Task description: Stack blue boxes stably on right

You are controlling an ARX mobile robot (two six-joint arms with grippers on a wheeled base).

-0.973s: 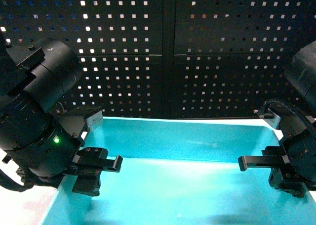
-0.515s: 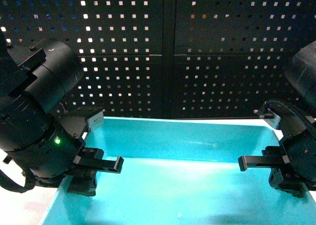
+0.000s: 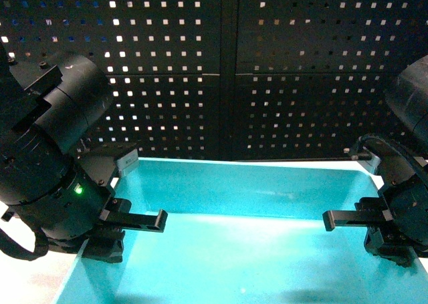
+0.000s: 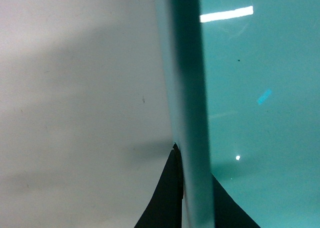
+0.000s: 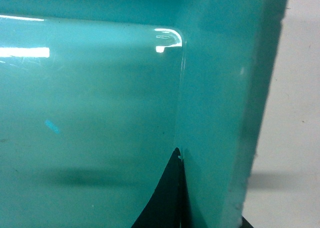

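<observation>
One blue box [image 3: 254,190], a turquoise open-top bin, fills the lower half of the head view. My left gripper [image 3: 127,234] straddles its left wall, one finger inside and one outside. The left wrist view shows that wall [image 4: 192,87] running upright between the two dark fingers [image 4: 167,198], which press against it. My right gripper [image 3: 354,234] straddles the right wall the same way. In the right wrist view the inner finger [image 5: 167,193] lies against the wall [image 5: 220,112], and only a corner of the outer finger shows. No other blue box is in view.
A black perforated panel [image 3: 227,70] stands right behind the bin. A white table surface [image 4: 75,112] lies outside the left wall, and the same surface [image 5: 300,138] lies outside the right wall.
The lower part of my left gripper has shifted a little to the left at the bin's left wall. The right gripper and the bin look unmoved.
</observation>
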